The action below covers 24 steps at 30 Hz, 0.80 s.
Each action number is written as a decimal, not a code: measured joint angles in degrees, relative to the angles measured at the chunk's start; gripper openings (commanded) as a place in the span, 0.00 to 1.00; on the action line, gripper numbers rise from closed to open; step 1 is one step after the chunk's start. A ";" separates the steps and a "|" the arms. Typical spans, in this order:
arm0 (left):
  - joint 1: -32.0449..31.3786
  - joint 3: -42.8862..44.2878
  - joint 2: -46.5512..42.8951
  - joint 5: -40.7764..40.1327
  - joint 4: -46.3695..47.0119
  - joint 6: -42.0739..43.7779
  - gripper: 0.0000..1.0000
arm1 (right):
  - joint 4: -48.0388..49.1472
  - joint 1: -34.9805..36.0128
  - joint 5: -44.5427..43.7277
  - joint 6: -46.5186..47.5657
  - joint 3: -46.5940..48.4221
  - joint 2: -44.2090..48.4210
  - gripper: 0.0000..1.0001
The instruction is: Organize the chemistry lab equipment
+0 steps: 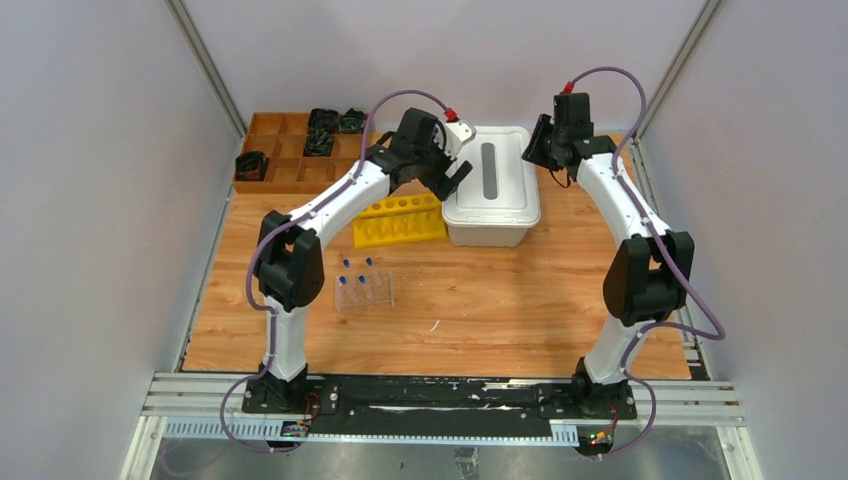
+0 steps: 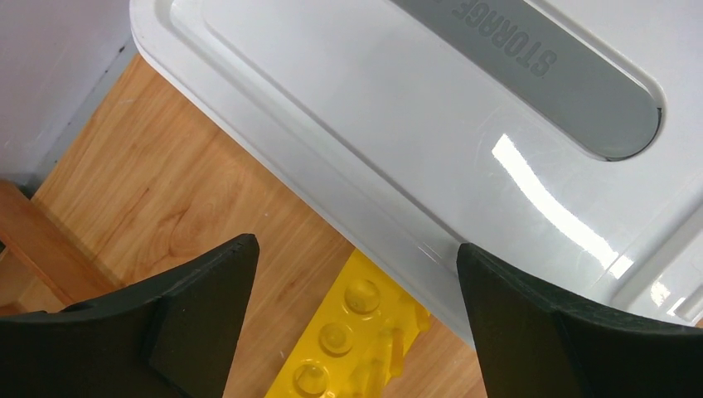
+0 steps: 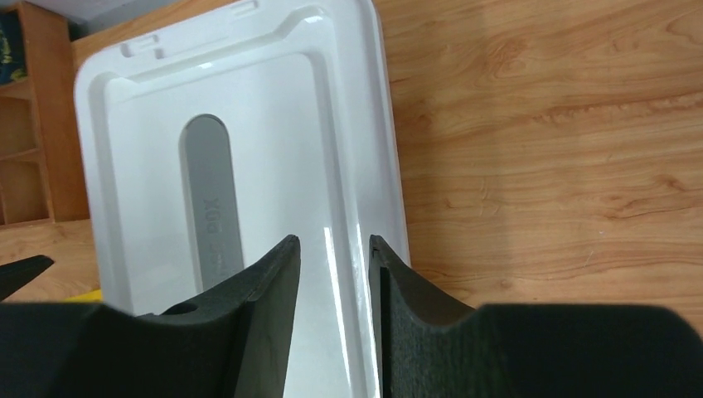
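Note:
The clear plastic tube rack (image 1: pixel 365 290) stands on the wooden table left of centre, with several small blue-capped tubes (image 1: pixel 367 264) upright in it. My left gripper (image 1: pixel 453 181) is wide open and empty. In the left wrist view (image 2: pixel 356 242) it hangs over the left rim of a closed white storage box (image 2: pixel 398 108) and the end of the yellow rack (image 2: pixel 356 332). My right gripper (image 1: pixel 537 141) is open by a narrow gap and empty. In the right wrist view (image 3: pixel 332 238) it sits above the box lid's (image 3: pixel 273 124) right edge. The beakers, triangle frame and dish are out of view.
The white storage box (image 1: pixel 490 190) with a grey handle strip sits at the back centre. The yellow rack (image 1: pixel 400 221) lies against its left side. A wooden compartment tray (image 1: pixel 285 150) with black items is at the back left. A small white scrap (image 1: pixel 435 325) lies near the middle.

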<state>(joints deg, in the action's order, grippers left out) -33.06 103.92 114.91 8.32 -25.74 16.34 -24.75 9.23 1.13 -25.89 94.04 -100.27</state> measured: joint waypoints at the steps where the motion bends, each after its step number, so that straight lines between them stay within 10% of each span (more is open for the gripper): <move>1: 0.11 0.00 -0.02 0.28 0.00 -0.26 0.97 | 0.00 0.00 0.15 0.00 0.00 -0.83 0.39; 8: 3.08 0.00 -2.82 3.28 -1.88 -2.47 1.00 | 0.76 -0.07 -0.26 0.20 -2.01 -3.61 0.39; 16: 9.31 -1.16 -17.31 5.70 -6.34 -4.37 1.00 | -0.85 -0.26 -0.26 0.33 -2.03 -2.29 0.64; 24: 24.59 -19.19 -39.32 7.37 -7.78 -4.07 1.00 | -0.02 -0.13 -3.96 1.81 -11.28 17.57 0.76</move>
<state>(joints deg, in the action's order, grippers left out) -8.47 84.73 75.59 15.68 -33.52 12.27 -24.77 9.10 -2.83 -24.08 82.76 -82.70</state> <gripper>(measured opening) 0.996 0.737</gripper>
